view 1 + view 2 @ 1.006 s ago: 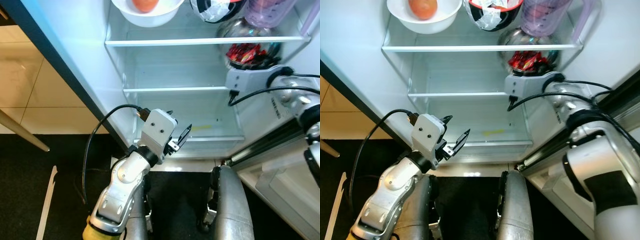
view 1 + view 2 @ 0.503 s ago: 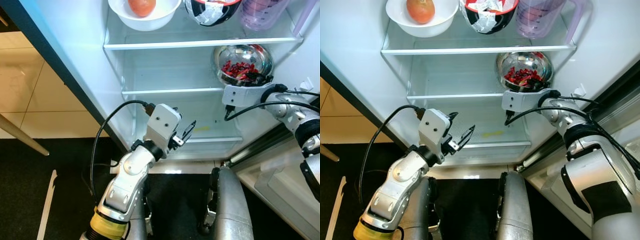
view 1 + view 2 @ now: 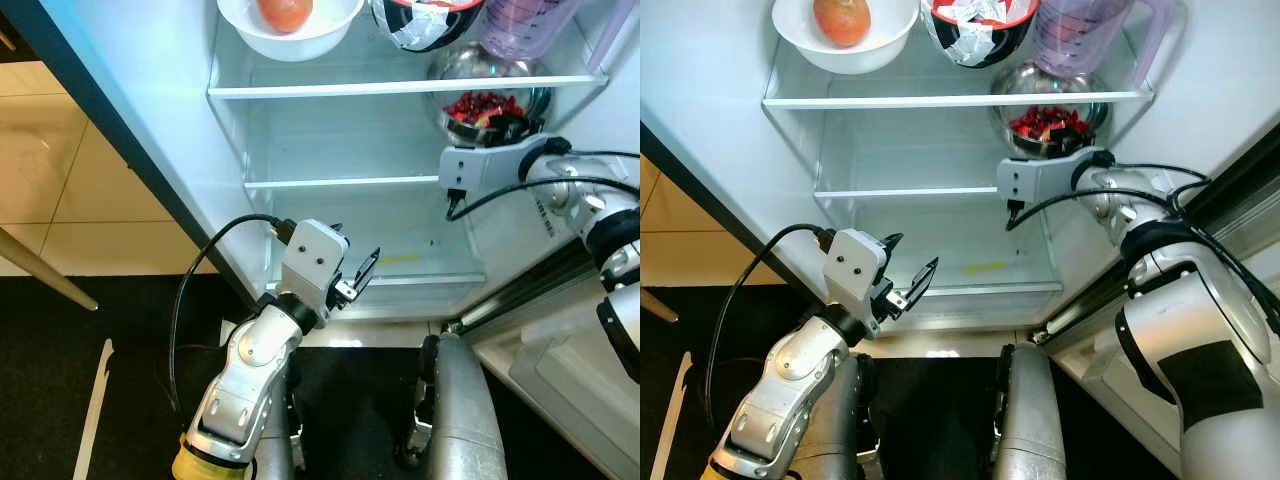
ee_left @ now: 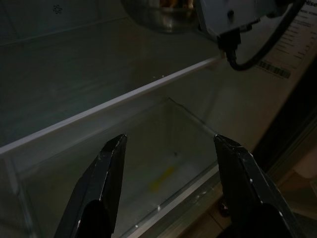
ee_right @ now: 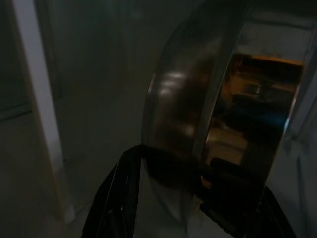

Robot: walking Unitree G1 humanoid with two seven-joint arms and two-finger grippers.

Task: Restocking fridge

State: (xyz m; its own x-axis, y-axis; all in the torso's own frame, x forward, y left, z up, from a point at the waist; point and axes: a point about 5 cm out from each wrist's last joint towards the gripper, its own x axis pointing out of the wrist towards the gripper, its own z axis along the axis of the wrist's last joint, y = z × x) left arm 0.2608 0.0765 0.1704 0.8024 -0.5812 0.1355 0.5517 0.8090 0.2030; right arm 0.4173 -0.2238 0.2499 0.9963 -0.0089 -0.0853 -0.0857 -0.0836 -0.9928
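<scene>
A steel bowl (image 3: pixel 487 104) of red food sits at the right of the fridge's middle compartment, just under the top glass shelf (image 3: pixel 330 88). My right gripper (image 3: pixel 514 130) reaches in from the right and is shut on the bowl's near rim; the right wrist view shows its black fingers (image 5: pixel 233 191) clamped on the shiny rim (image 5: pixel 198 109). My left gripper (image 3: pixel 352 250) hovers open and holds nothing in front of the bottom compartment, with its fingers (image 4: pixel 101 183) spread wide.
On the top shelf stand a white bowl (image 3: pixel 290 22) with a fruit, a black and red bowl (image 3: pixel 425 22) and a purple jug (image 3: pixel 527 24). The middle glass shelf (image 3: pixel 340 182) is bare on its left. The fridge door (image 3: pixel 560 350) stands open at right.
The steel bowl has gone deeper under the top shelf since half a second ago, still in my right gripper. My left arm has hardly moved, its gripper open as before.
</scene>
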